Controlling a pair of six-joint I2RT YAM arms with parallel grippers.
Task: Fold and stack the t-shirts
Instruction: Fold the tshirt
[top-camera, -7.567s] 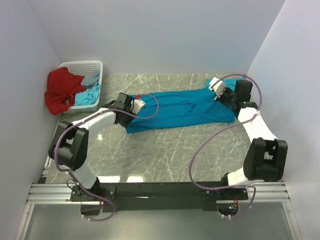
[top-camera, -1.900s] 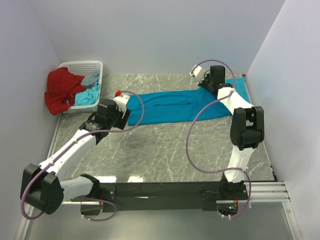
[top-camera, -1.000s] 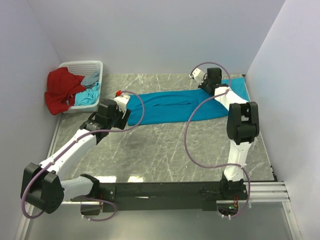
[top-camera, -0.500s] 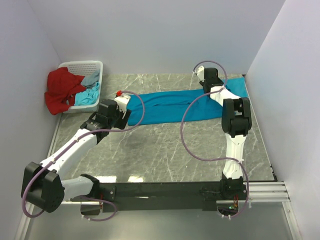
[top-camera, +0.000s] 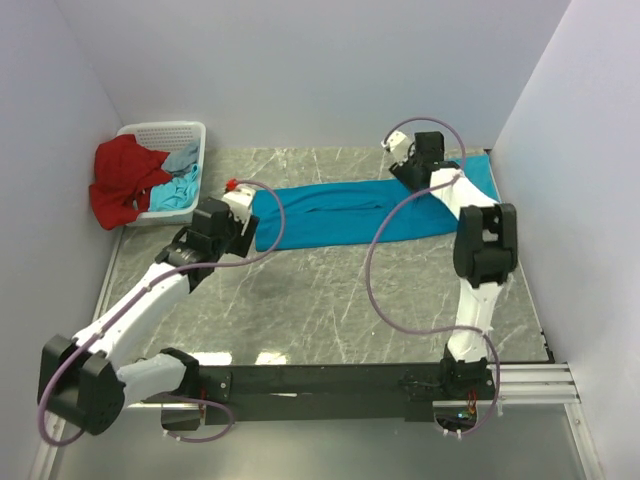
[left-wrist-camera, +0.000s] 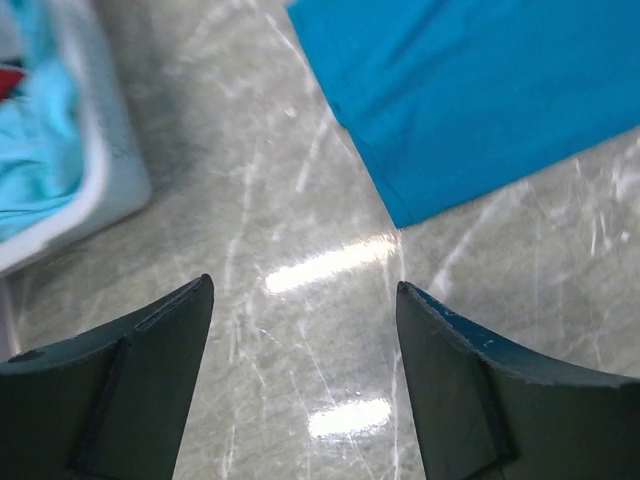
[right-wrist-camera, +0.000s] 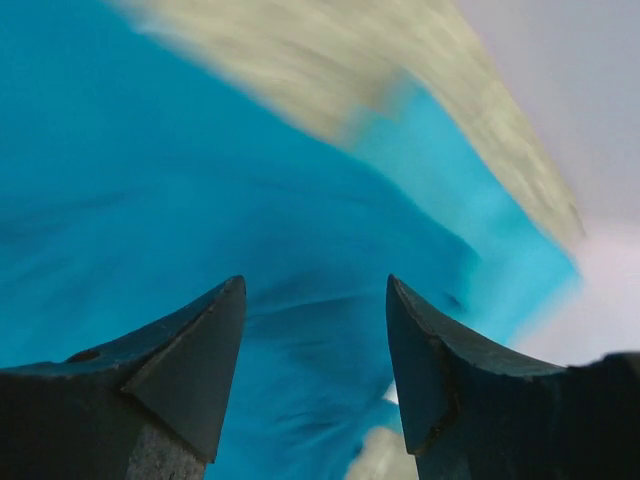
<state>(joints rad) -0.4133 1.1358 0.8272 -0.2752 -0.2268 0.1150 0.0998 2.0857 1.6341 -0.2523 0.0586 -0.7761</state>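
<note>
Leftward, a laundry basket (top-camera: 165, 128) (heaped with clothes (top-camera: 125, 180)) sits near the t-shirt (top-camera: 340, 212).

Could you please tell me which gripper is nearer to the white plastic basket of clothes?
Left. The left gripper hovers over the marble table between the white plastic basket and the teal t-shirt; the right gripper is over the shirt's opposite end, far from the basket.

The t-shirt (top-camera: 350, 212) is solid teal-blue. The table (top-camera: 330, 300) is grey-green marble with white veins. The basket (top-camera: 165, 132) is white and perforated, holding a red garment (top-camera: 125, 180) and pale blue cloth (top-camera: 180, 188).
</note>
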